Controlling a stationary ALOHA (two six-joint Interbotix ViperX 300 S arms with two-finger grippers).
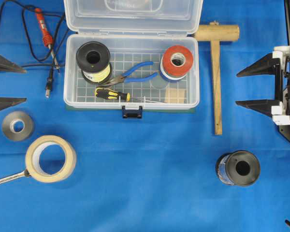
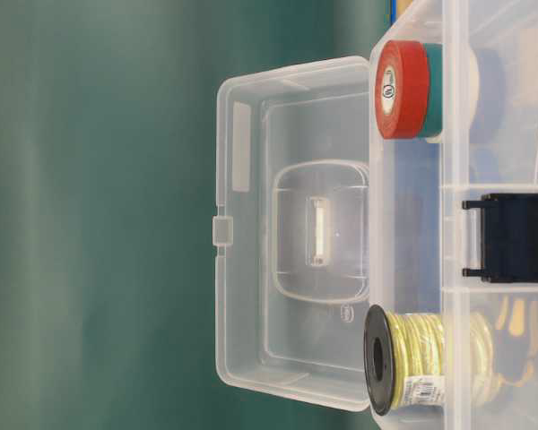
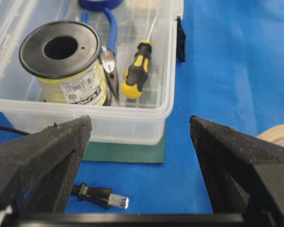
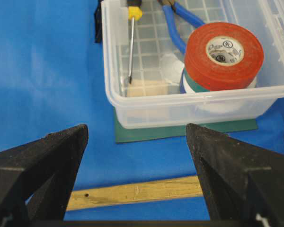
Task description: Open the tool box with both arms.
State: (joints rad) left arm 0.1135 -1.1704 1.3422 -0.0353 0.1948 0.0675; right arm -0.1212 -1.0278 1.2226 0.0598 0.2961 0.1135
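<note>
Both hands spread wide, empty: left hand (image 1: 7, 83), right hand (image 1: 253, 87); tool box (image 1: 131, 102) lid up.

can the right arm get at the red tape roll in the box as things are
Probably yes. The tool box lid is thrown back, the red tape roll tops its stack at the box's right end, and the right tool stands open beside it; only the wooden mallet lies between.
</note>
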